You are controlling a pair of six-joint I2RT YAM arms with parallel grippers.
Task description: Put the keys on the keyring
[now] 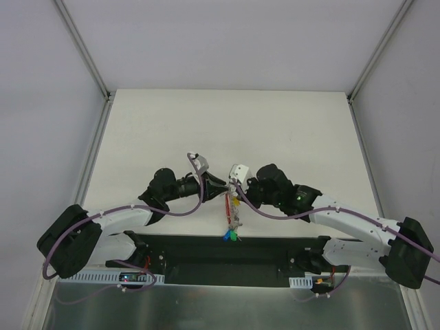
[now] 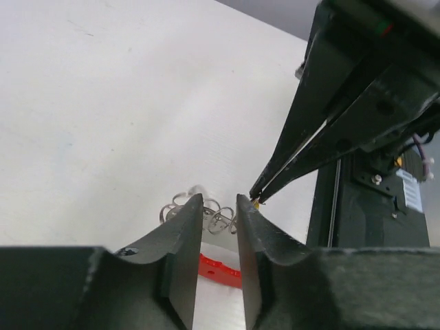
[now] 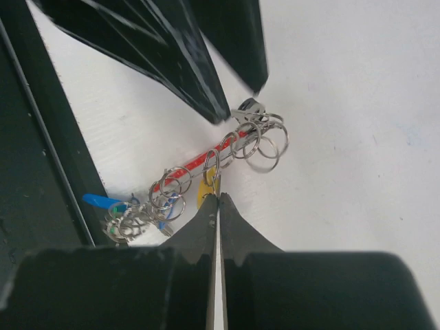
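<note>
Right hand (image 3: 214, 198) fingers are pressed together at their tips and appear to pinch the yellow-capped key (image 3: 204, 193) by its head, just beside the middle of the red band (image 3: 180, 177). That band belongs to the keyring (image 3: 261, 141), whose thin metal rings bunch at one end of the band, next to a small grey piece. At the band's opposite end lie more keys in a tangle of small rings, among them a blue-capped key (image 3: 98, 201) and a green-capped key (image 1: 234, 237). Whether those are already threaded on, I cannot tell. Left hand (image 2: 218, 201) hangs close over the band's ring end, its fingers slightly spread with nothing between them; whether it touches the rings is unclear. All of it hangs in the air above the white worktop (image 2: 103, 103).

The step looks like feeding the yellow key's ring onto the keyring, and it needs two anchors. The left hand would do best to come down on one ring at the band's ring end and clamp it flat across its faces, leaving the split edge exposed. The right hand should then bring the key to that edge at a shallow angle and slide it around, not push straight in. Several rings overlap there, so the fingers may catch two at once, and the light band could drag along with any pull.
</note>
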